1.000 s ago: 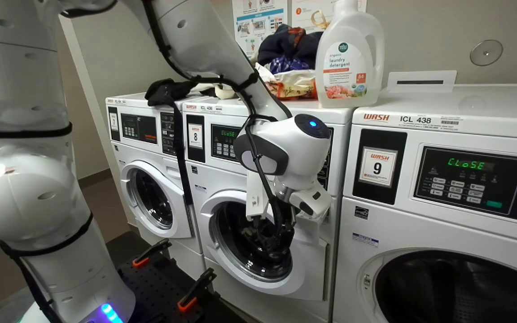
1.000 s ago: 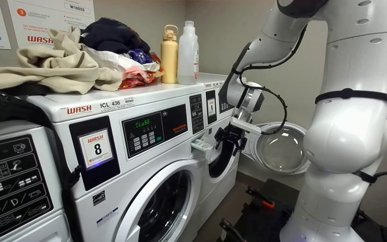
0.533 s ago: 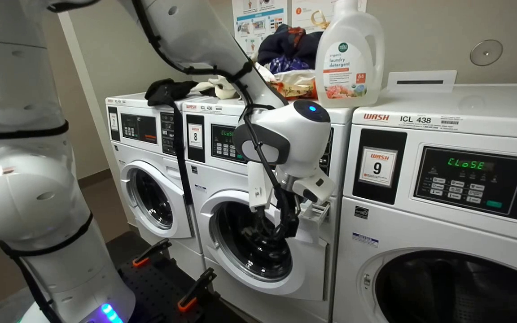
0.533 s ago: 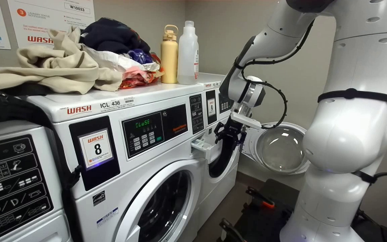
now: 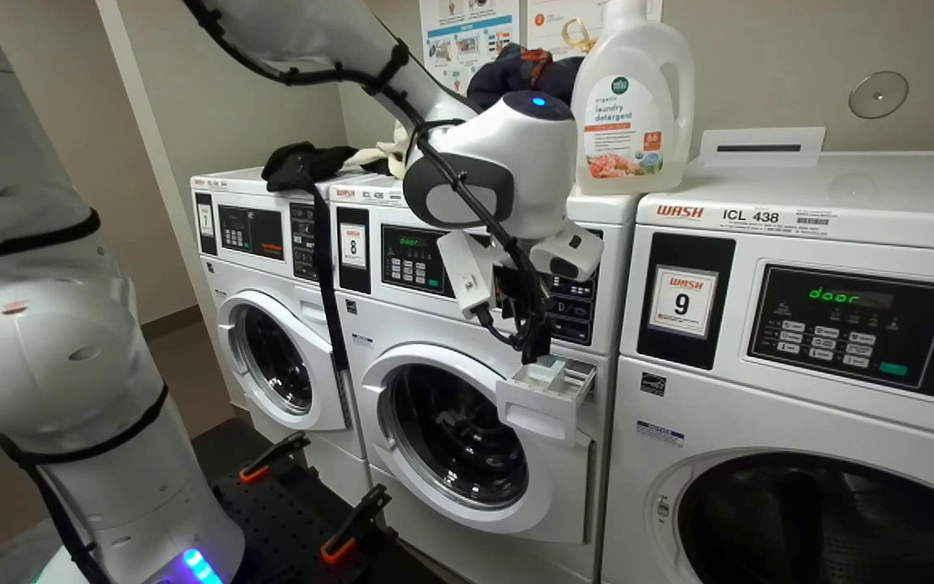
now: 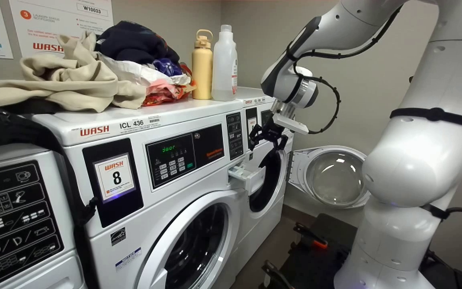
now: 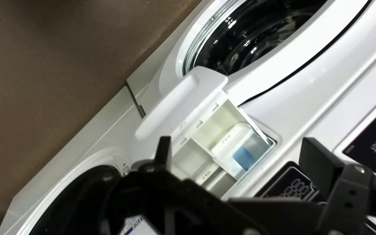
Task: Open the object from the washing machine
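White washing machine [image 6: 157,206] — drawer [image 7: 189,111] out, spread gripper [image 6: 267,147] seemingly just above.

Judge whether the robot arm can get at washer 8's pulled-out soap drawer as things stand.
Probably yes: the open claw hangs above the soap drawer, with nothing visible between them.

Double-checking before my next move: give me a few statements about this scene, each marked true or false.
1. The detergent drawer of washer 8 is pulled out. True.
2. The gripper is shut on that drawer. False: it is open, its fingers apart.
3. Washer 8's door hangs open. False: it is shut.
4. The door of washer 9 hangs open. True.
5. Washer 9's display reads "CLOSE". False: it reads "door".
6. A yellow bottle stands next to the detergent jug. True.
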